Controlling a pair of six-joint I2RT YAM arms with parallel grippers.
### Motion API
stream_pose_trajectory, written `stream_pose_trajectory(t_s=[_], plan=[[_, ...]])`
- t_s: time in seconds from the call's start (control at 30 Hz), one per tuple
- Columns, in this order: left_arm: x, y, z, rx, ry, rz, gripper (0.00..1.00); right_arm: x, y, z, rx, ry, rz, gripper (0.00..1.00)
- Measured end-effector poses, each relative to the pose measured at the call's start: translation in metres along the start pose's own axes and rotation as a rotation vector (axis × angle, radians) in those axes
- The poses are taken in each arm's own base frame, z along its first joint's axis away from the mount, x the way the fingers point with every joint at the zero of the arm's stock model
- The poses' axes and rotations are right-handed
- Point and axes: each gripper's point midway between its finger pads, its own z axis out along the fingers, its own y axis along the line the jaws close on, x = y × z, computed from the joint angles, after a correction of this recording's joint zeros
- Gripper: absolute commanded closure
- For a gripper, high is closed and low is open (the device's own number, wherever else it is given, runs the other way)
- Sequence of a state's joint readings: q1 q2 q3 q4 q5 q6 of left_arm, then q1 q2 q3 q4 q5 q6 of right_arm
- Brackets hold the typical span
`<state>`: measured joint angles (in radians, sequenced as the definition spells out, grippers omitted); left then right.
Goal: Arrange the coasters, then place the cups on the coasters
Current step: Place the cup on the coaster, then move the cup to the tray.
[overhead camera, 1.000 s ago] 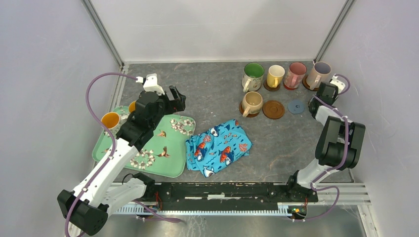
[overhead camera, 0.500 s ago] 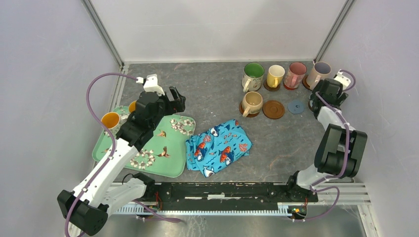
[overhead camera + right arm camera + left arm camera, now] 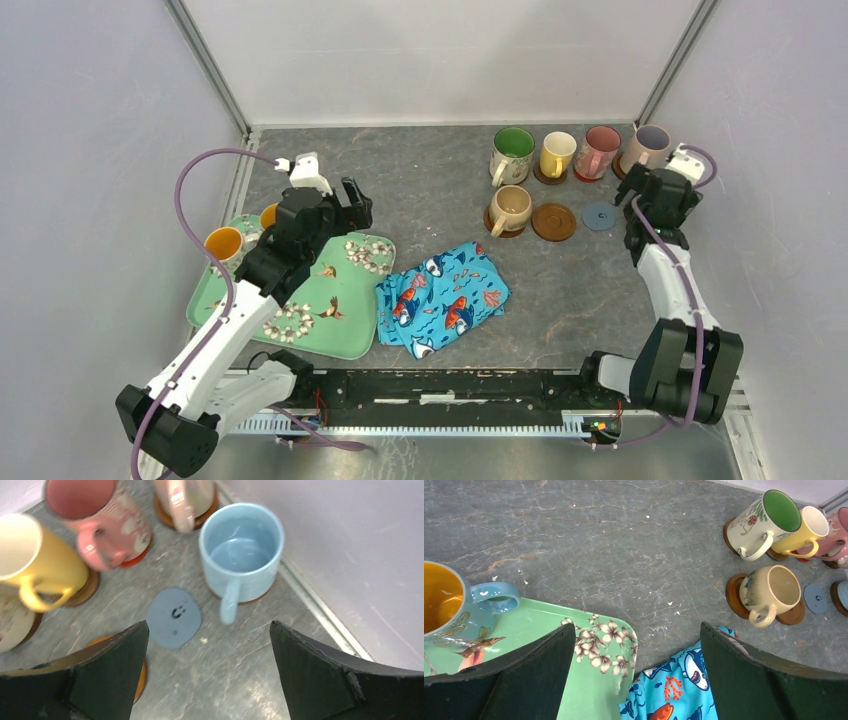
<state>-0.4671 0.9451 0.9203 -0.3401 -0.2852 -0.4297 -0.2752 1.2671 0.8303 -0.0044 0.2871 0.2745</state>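
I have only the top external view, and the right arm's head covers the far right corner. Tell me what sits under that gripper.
Observer: A light blue mug stands upright on a brown coaster. The right gripper is above it, jaws open, touching nothing.
Operator: Now the left side. Describe the mug that the arm half hides.
Observer: The left wrist view shows an orange-lined mug with a light blue handle, standing on the green tray. It is beside the left gripper, which is open with nothing between its fingers.
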Motion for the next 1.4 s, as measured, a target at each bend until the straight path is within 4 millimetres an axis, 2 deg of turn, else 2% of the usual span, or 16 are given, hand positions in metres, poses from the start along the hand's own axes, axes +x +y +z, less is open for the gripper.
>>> stream_pose_trajectory(t_s=[0.3,0.47,0.57,0.73,0.9,1.23,1.4], plan=[[0.001,0.019,-0.002,-0.103,-0.009,-0.017,0.00,0.025,0.079,-0.053,-0.253,0.029,-0.119,0.02],[0.005,0.052,-0.007,-0.297,-0.035,-0.103,0.00,0.035,0.124,-0.089,-0.411,0.027,-0.178,0.02],[0.008,0.068,-0.010,-0.395,-0.053,-0.157,0.00,0.038,0.144,-0.109,-0.491,0.022,-0.202,0.02],[0.021,0.085,-0.007,-0.517,-0.052,-0.221,0.00,0.047,0.162,-0.126,-0.568,0.032,-0.239,0.02],[0.039,0.095,0.008,-0.661,-0.014,-0.287,0.00,0.056,0.174,-0.137,-0.625,0.051,-0.268,0.02],[0.043,0.095,0.062,-0.877,-0.015,-0.375,0.00,0.065,0.184,-0.150,-0.676,0.062,-0.302,0.02],[0.038,0.111,0.084,-0.943,-0.035,-0.380,0.00,0.059,0.182,-0.157,-0.686,0.043,-0.300,0.02]])
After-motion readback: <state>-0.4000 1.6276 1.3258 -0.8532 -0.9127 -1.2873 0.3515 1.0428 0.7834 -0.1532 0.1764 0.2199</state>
